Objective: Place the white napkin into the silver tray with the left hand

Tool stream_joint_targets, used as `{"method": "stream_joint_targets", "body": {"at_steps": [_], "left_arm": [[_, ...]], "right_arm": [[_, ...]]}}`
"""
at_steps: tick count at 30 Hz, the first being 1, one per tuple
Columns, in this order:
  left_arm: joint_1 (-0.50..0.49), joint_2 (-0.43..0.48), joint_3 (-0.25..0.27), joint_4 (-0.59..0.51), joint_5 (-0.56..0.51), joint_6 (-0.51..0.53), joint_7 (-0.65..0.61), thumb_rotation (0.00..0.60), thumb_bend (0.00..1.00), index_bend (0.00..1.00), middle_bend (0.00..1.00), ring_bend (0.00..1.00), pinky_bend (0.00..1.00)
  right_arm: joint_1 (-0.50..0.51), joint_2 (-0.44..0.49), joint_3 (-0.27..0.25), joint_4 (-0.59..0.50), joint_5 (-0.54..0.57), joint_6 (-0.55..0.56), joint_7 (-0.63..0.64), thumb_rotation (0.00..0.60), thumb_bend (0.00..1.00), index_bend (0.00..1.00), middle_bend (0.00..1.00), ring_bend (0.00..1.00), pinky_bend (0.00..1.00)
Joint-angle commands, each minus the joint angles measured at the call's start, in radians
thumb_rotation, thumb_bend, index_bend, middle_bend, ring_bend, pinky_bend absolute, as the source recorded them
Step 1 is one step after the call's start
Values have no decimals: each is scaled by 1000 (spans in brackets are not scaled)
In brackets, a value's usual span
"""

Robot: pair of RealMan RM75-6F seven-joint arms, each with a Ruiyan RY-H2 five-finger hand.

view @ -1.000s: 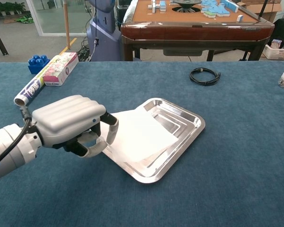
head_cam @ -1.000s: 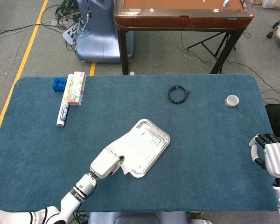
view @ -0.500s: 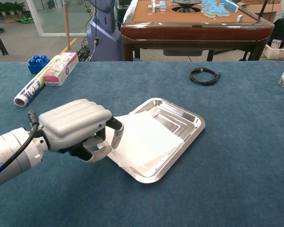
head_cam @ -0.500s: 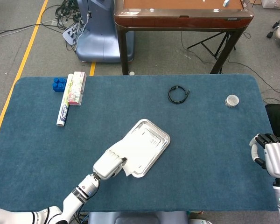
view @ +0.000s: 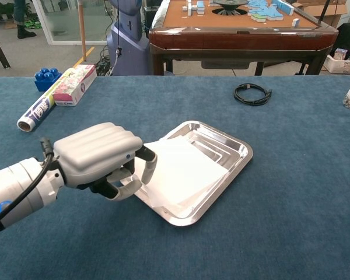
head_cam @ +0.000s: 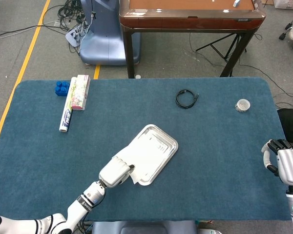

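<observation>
Gripping flat white napkin (view: 181, 169), left hand (view: 102, 158) overlaps shiny tray (view: 233, 154).

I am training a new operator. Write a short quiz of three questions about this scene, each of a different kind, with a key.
1. True or false: the white napkin lies wholly inside the silver tray.
2. Which hand holds the napkin? A) left hand B) right hand C) neither
3. Fill in: the coiled black cable lies on the ____ cloth.

Key: 1 false, its near-left corner overhangs the rim. 2 A. 3 blue.
</observation>
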Motion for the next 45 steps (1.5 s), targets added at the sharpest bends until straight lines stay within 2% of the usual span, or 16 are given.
{"method": "stream_joint_targets", "body": {"at_steps": [1,16,22,32,45], "left_arm": [[-4,0,1,6,4,-6,-2,600,450,527,1000,1000,1000],[-20,-32,-16,45,-19,-33,17,600,448,445,1000,1000,1000],[-23,-46,-24,65,-41,-40,31,600,388,406,1000,1000,1000],[-28,-69,-32,94,-49,-36,37,600,324,388,1000,1000,1000],[-42,-100,-40,120,-57,-44,41,600,322,386,1000,1000,1000]], "right_arm": [[0,0,0,0,1,0,0,600,484,553,490,371,453],[-1,3,2,1,4,1,6,600,485,553,490,371,453],[-1,4,4,2,7,0,8,600,485,553,490,370,453],[-1,5,4,2,7,1,11,600,485,553,490,371,453],[-2,7,6,1,10,2,15,600,484,553,490,371,453]]}}
